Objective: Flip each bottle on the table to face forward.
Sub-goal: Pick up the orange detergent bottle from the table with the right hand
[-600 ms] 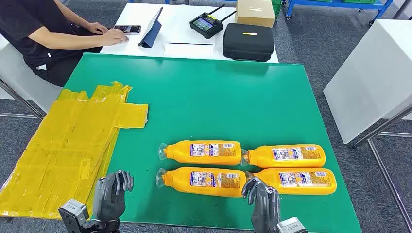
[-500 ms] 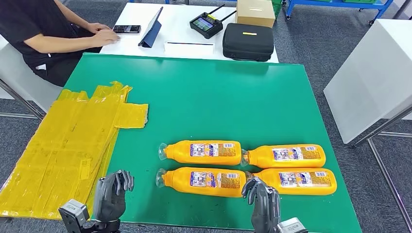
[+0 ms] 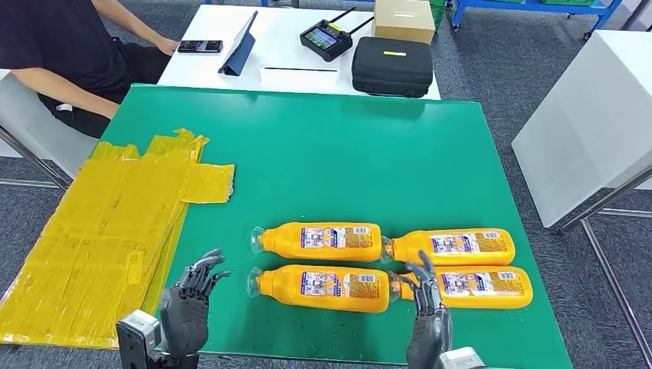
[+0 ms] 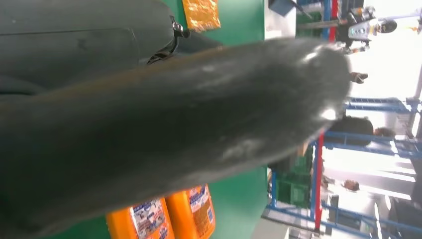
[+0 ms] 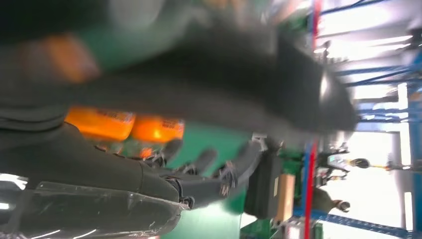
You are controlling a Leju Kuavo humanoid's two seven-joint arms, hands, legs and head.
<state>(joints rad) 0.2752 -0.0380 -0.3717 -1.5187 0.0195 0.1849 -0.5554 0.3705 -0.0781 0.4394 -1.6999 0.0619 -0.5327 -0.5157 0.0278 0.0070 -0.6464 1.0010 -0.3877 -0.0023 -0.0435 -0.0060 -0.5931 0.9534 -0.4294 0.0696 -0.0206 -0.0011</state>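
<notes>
both hands have uncurled: left hand [image 3: 187, 301] and right hand [image 3: 427, 317] are spreading empty at the counter [image 3: 323, 154] near edge; bottles [image 3: 319, 287] are lying just ahead.

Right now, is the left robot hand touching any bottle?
Apart. The head view shows bare green table between the left robot hand and the nearest bottle.

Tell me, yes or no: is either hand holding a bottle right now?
No. The left hand and right hand hover with fingers spread, while all four orange bottles lie on the green table.
</notes>
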